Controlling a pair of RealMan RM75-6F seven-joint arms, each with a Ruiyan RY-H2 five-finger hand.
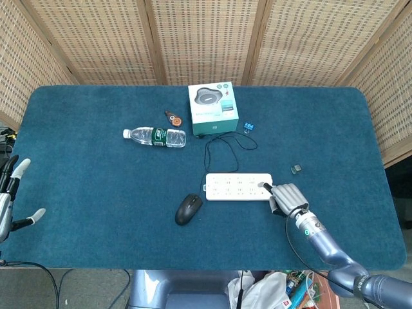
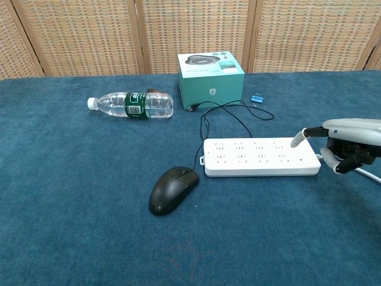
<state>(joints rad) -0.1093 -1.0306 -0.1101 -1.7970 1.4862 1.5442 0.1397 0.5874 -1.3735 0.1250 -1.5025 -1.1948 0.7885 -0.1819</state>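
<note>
My right hand (image 1: 286, 196) (image 2: 346, 146) is at the right end of the white power strip (image 1: 237, 187) (image 2: 259, 157). One finger points out over the strip's top right corner, and the other fingers are curled in on nothing. Whether the fingertip touches the strip I cannot tell. My left hand (image 1: 10, 198) hangs off the table's left edge with its fingers apart, holding nothing. A black mouse (image 1: 188, 208) (image 2: 173, 189) lies left of the strip, its black cable (image 1: 222, 145) (image 2: 226, 116) running back toward the box.
A teal box (image 1: 213, 108) (image 2: 211, 81) stands at the back centre. A water bottle (image 1: 154, 136) (image 2: 132, 105) lies on its side left of it. Near them are an orange-black tag (image 1: 172, 118) and a blue clip (image 1: 249, 126) (image 2: 257, 98); a small dark cube (image 1: 296, 169) lies apart, near my right hand.
</note>
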